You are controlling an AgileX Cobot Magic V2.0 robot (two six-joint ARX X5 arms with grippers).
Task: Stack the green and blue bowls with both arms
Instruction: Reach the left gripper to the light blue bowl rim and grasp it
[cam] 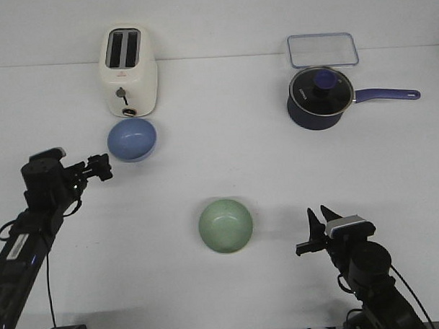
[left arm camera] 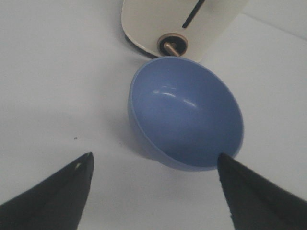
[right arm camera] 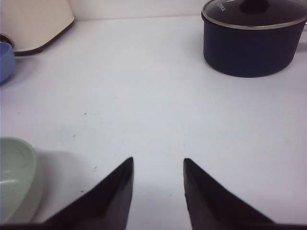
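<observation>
The blue bowl (cam: 132, 139) stands upright on the white table just in front of the toaster; it shows in the middle of the left wrist view (left arm camera: 186, 112). My left gripper (cam: 103, 167) is open and empty, just left of the blue bowl, its fingertips (left arm camera: 81, 167) spread wider than the bowl's near rim. The green bowl (cam: 226, 225) stands upright at the table's middle front; its edge shows in the right wrist view (right arm camera: 14, 177). My right gripper (cam: 313, 230) is open and empty, to the right of the green bowl and apart from it.
A cream toaster (cam: 130, 70) stands at the back left, right behind the blue bowl. A dark navy saucepan (cam: 319, 96) with glass lid and long handle sits at the back right, a clear lidded box (cam: 322, 50) behind it.
</observation>
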